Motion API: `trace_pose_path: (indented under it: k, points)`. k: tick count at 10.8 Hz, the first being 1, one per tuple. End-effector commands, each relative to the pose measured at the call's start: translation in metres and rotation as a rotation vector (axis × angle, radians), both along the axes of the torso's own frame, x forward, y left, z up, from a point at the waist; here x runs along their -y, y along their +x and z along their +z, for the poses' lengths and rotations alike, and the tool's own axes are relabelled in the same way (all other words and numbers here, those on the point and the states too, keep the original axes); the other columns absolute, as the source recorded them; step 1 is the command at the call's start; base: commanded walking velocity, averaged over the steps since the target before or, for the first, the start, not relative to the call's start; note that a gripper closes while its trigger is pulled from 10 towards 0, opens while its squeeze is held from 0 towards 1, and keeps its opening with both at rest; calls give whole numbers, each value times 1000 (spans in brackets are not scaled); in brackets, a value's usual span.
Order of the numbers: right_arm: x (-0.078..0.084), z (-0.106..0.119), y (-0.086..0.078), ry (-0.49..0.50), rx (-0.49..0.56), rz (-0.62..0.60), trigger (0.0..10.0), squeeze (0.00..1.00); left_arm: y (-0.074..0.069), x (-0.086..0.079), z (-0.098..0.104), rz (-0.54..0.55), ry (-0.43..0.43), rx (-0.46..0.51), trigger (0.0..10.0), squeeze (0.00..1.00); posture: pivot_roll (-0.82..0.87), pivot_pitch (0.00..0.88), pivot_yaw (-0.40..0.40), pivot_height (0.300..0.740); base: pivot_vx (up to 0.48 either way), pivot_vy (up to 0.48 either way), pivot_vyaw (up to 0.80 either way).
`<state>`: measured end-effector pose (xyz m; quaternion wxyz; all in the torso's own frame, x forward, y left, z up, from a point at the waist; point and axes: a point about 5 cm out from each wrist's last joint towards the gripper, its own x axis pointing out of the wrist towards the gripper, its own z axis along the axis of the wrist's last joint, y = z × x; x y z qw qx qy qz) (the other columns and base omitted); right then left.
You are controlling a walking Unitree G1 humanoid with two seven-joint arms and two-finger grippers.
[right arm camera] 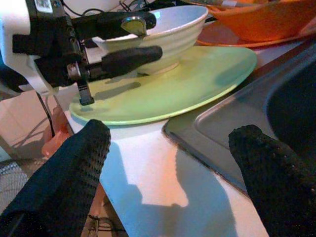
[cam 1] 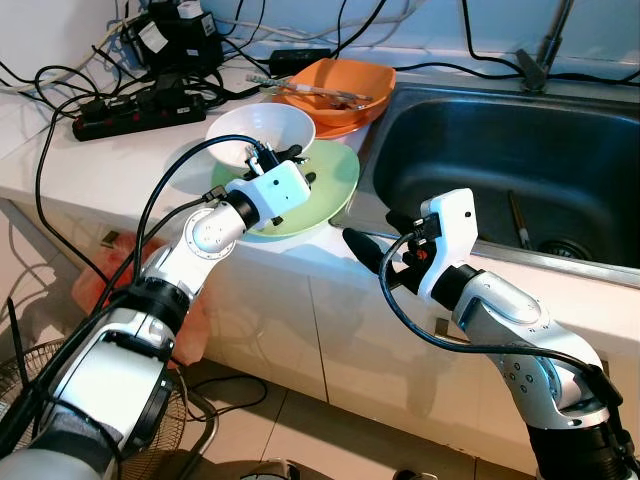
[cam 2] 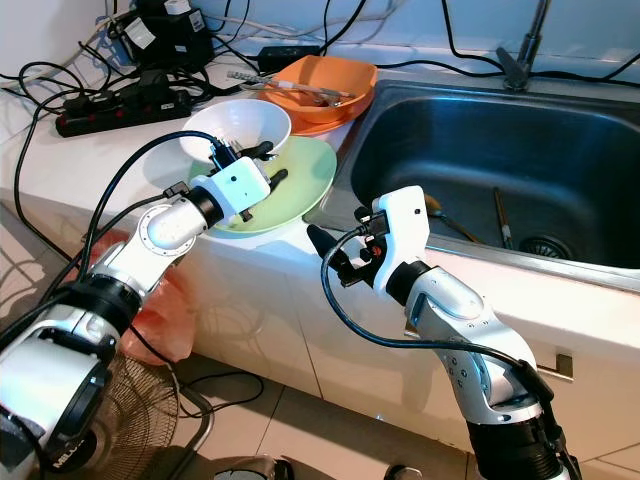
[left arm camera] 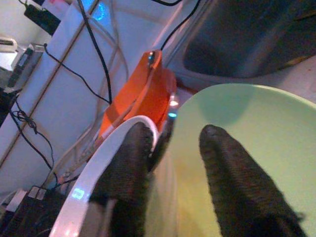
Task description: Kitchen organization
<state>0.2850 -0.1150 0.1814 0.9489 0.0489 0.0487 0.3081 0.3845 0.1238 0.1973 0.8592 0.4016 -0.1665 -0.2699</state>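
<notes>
right gripper [right arm camera: 168, 163] nearest, fingers apart, idle by sink [cam 1: 500, 150]; left gripper [left arm camera: 173, 168] apart, straddling white bowl [cam 1: 262, 135] rim on green plate [cam 1: 335, 180]; next: pinch, lift.

Green plate [cam 1: 335, 190] partly under white bowl [cam 1: 262, 135], L pincer [cam 1: 285, 166].

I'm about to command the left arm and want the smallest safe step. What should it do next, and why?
Probably shut the left claw on the white bowl's rim. Its fingers are open and straddle that rim, one inside, one outside above the green plate, so a grip looks ready. The right claw waits open at the counter edge.
</notes>
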Motion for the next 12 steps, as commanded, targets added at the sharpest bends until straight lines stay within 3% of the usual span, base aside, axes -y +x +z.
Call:
trace_pose_path:
  k: [1,9,11,12]
  points:
    - [-3,1,-3,0,-1,21,10000,0,1,-1,1,-1,21,8,0,0,66,99,140,740,0,0,0]
    - [-7,-2,2,5,-1,15,10000,0,1,-4,24,-3,26,175,0,0,79,75,134,740,0,0,0]
    - [-8,-1,5,10,7,10,10000,0,0,-7,40,-1,32,280,0,0,82,65,135,740,0,0,0]
    - [-9,-1,6,13,11,6,10000,0,-1,-10,62,13,-15,388,0,0,84,62,133,740,0,0,0]
